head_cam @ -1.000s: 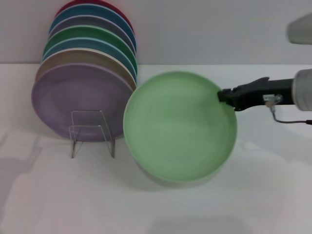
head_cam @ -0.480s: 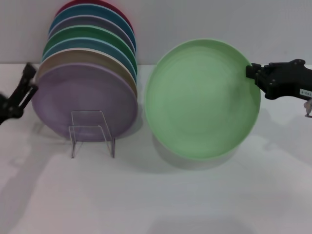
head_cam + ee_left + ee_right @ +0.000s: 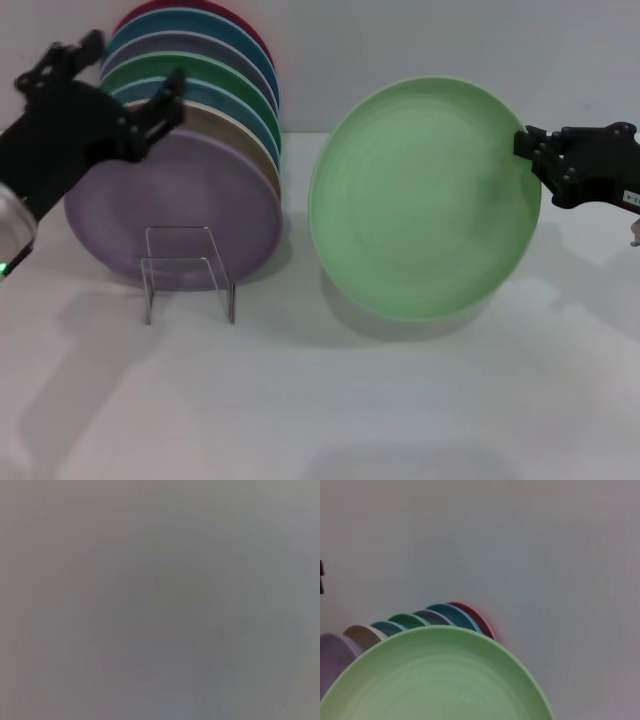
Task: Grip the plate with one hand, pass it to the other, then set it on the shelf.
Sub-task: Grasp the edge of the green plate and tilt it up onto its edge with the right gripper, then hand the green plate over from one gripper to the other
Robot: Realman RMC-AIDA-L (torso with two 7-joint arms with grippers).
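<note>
The left end effector [image 3: 140,115], fingers spread, hovers before the racked plates, while the mint plate [image 3: 425,195], probably rigid, light and slippery, hangs above the table [image 3: 320,400], rim pinched by the right end effector [image 3: 535,160]; its free left rim suits regrasping.

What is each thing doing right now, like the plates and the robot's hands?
Mint-green plate: held up on edge, off the table.
Right hand: shut on the plate's rim.
Left hand: open, raised in front of the stacked plates.
Stacked plates: standing on edge in the rack.
Rack: front slot empty.
</note>
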